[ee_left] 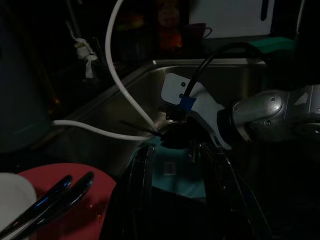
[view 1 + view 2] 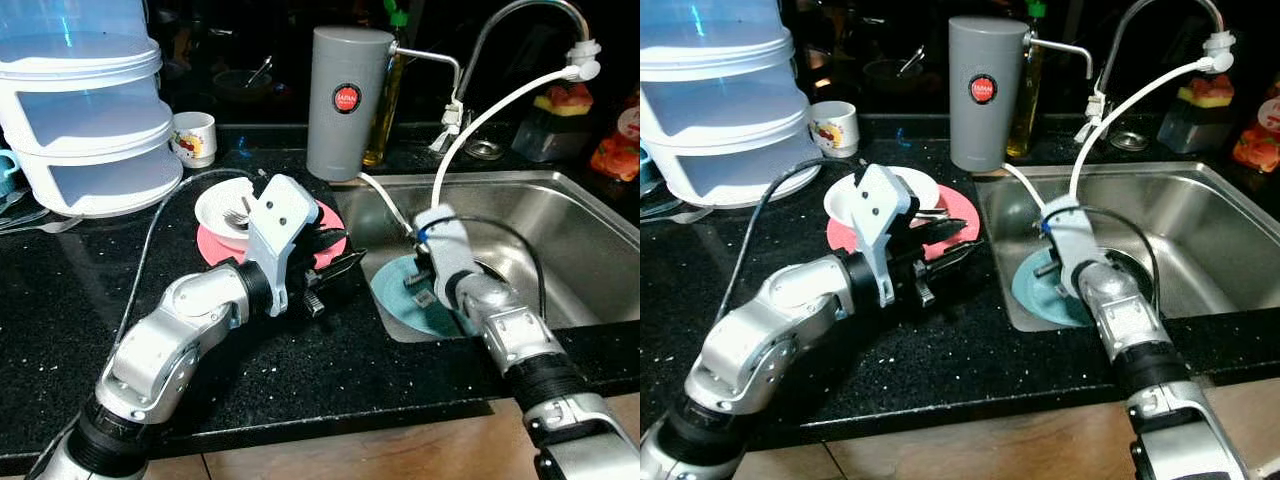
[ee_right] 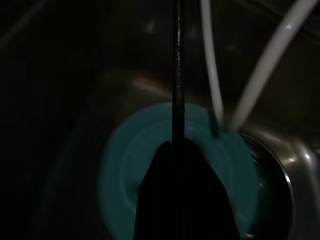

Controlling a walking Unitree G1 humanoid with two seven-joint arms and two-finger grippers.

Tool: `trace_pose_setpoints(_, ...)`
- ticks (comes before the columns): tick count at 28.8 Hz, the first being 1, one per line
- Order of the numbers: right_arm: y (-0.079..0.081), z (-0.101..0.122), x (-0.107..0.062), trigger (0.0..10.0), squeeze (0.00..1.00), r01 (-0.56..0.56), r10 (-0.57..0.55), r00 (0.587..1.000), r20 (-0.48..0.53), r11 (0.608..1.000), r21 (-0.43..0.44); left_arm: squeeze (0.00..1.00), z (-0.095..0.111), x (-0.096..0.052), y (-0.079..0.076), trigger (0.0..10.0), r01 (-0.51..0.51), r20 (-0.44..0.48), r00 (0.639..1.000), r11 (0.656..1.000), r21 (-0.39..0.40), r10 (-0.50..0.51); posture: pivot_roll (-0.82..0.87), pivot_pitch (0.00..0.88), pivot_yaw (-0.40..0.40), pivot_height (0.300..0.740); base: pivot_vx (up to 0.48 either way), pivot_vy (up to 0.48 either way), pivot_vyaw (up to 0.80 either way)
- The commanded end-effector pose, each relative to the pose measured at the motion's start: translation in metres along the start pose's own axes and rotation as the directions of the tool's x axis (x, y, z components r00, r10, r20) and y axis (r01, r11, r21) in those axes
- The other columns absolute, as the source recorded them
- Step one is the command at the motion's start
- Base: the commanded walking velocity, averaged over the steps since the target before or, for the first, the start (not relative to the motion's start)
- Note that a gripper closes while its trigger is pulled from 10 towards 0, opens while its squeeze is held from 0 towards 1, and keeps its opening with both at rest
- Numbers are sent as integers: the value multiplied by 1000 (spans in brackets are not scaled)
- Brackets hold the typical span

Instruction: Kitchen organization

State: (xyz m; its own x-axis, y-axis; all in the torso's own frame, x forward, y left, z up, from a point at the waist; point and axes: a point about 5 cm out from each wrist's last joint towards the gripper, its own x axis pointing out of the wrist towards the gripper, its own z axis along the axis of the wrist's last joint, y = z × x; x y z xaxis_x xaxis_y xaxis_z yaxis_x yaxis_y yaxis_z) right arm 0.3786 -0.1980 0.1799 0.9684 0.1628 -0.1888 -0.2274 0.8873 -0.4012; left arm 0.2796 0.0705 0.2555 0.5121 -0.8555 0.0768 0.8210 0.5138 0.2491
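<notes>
A teal plate lies flat on the sink floor next to the drain. My right gripper reaches down into the sink just above it. In the right wrist view its fingers form one dark wedge pressed together over the teal plate, with a thin dark stick held between them. On the counter a pink plate carries a white bowl holding metal cutlery. My left gripper hovers open over the pink plate's right edge, pointing toward the sink, holding nothing.
A grey cylindrical canister stands behind the sink's left corner, and white hoses run from it and the faucet into the steel sink. Stacked white tubs and a small cup sit back left.
</notes>
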Motion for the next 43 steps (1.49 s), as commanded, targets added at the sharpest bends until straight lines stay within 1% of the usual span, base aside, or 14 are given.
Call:
trace_pose_setpoints(1, -5, -4, -1, 9765, 0, 14, -15, 999, -43, 1000, -10, 0, -3, 0, -1, 10000, 15, -26, 1000, 1000, 20, -15, -17, 25, -24, 740, 0, 0, 0)
trace_pose_setpoints(8, -7, -8, -2, 10000, 0, 25, -26, 997, -74, 1000, -14, 0, -4, 1, -2, 10000, 21, -29, 999, 999, 25, -21, -18, 32, -27, 740, 0, 0, 0)
trace_pose_setpoints(9, -7, -8, -2, 10000, 835, 29, -29, 996, -82, 1000, -1, 0, -4, 0, -1, 10000, 18, -27, 999, 999, 27, -18, -18, 32, -27, 740, 0, 0, 0)
trace_pose_setpoints(10, -9, -8, -2, 10000, 1000, 43, -42, 995, -88, 999, 5, 0, -3, 0, -1, 10000, 12, -25, 1000, 999, 31, -12, -16, 32, -28, 740, 0, 0, 0)
trace_pose_setpoints(14, -12, -7, -2, 10000, 1000, 84, -84, 992, -92, 996, -5, 0, -2, 0, 1, 10000, 1, -16, 1000, 999, 38, 0, -15, 32, -28, 740, 0, 0, 0)
trace_pose_setpoints(15, -18, -3, -1, 10000, 0, 137, -137, 988, -74, 991, 0, 0, 5, 0, 4, 10000, -29, 29, 999, 998, 53, 27, -13, 32, -28, 740, 0, 0, 0)
trace_pose_setpoints(24, -26, 40, -3, 10000, 0, 160, -213, 959, 185, 951, 263, 0, 56, -13, 45, 10000, -402, 294, 890, 905, 141, 350, -8, 33, -27, 740, 0, 0, 0)
trace_pose_setpoints(29, -22, 47, -3, 10000, 0, 128, -207, 949, 236, 942, 311, 0, 55, -32, 58, 10000, -538, 311, 793, 842, -43, 523, -3, 41, -26, 740, 0, 0, 0)
trace_pose_setpoints(31, -18, 50, -3, 10000, 0, 106, -194, 946, 261, 942, 318, 776, 53, -46, 58, 10000, -565, 328, 733, 802, -193, 595, -1, 44, -23, 740, 0, 0, 0)
trace_pose_setpoints(32, -17, 51, -3, 10000, 0, 101, -194, 943, 270, 941, 324, 1000, 52, -50, 57, 10000, -559, 333, 720, 793, -242, 609, 0, 47, -23, 740, 0, 0, 0)
trace_pose_setpoints(37, -16, 54, -5, 10000, 0, 69, -186, 935, 302, 930, 360, 1000, 39, -69, 44, 10000, -528, 242, 755, 784, -326, 609, 1, 53, -21, 740, 0, 0, 0)
trace_pose_setpoints(38, -15, 54, -5, 10000, 0, 59, -184, 933, 309, 926, 372, 784, 31, -74, 36, 10000, -508, 164, 807, 809, -296, 567, 2, 58, -23, 740, 0, 0, 0)
trace_pose_setpoints(39, -14, 54, -5, 10000, 0, 51, -180, 933, 312, 924, 380, 0, 22, -79, 28, 10000, -480, 76, 850, 824, -300, 522, 9, 61, -27, 740, 0, 0, 0)
trace_pose_setpoints(43, -13, 54, -3, 10000, 0, 44, -174, 935, 310, 922, 385, 0, 12, -87, 17, 10000, -455, -37, 882, 829, -326, 470, 17, 63, -32, 740, 0, 0, 0)
